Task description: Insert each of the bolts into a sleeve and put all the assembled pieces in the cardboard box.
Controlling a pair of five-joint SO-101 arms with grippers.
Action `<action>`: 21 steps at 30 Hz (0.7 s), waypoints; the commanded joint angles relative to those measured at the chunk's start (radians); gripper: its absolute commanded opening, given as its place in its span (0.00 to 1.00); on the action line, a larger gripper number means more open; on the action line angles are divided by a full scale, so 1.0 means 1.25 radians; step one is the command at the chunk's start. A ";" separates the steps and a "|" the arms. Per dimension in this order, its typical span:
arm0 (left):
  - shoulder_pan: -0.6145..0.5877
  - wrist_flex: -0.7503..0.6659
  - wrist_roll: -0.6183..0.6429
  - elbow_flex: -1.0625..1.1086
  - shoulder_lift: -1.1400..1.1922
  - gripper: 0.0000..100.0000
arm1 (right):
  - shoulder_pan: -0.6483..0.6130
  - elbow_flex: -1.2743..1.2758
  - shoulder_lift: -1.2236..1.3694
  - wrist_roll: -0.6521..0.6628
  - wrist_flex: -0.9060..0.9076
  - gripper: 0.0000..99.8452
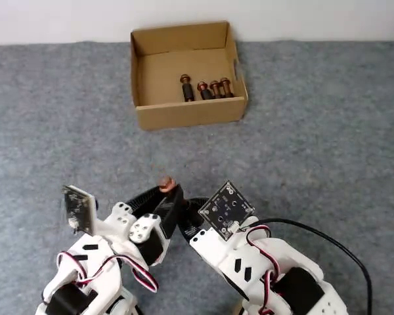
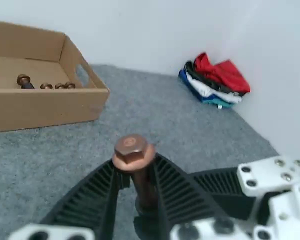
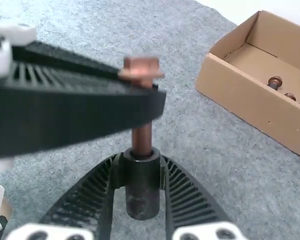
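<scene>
Copper bolt [image 2: 134,150] sits clamped in left fingers [image 2: 90,200], shank inside the sleeve [image 3: 140,185] gripped by right fingers [image 3: 82,210].

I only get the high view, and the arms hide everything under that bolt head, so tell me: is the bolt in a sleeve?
Observer: It looks started. In the right wrist view the bolt shank enters the top of a dark sleeve, with the head well above it.
Operator: What holds the sleeve?
Observer: The right gripper, shut on it, sleeve upright.
Operator: And the bolt?
Observer: The left gripper clamps it just under the head.
</scene>
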 commanded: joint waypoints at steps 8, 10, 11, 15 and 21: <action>0.044 0.076 -0.085 -0.003 0.007 0.22 | 0.004 -0.014 -0.013 0.009 -0.020 0.01; 0.043 0.095 -0.098 -0.009 0.010 0.23 | 0.017 -0.014 -0.012 0.009 -0.020 0.01; 0.043 0.103 -0.097 -0.017 0.014 0.23 | 0.026 -0.014 -0.010 0.007 -0.020 0.01; 0.042 0.113 -0.091 -0.028 0.014 0.23 | 0.074 -0.012 -0.009 0.004 -0.020 0.01; -0.047 0.113 -0.093 -0.073 0.014 0.23 | 0.107 -0.012 -0.015 0.002 -0.014 0.01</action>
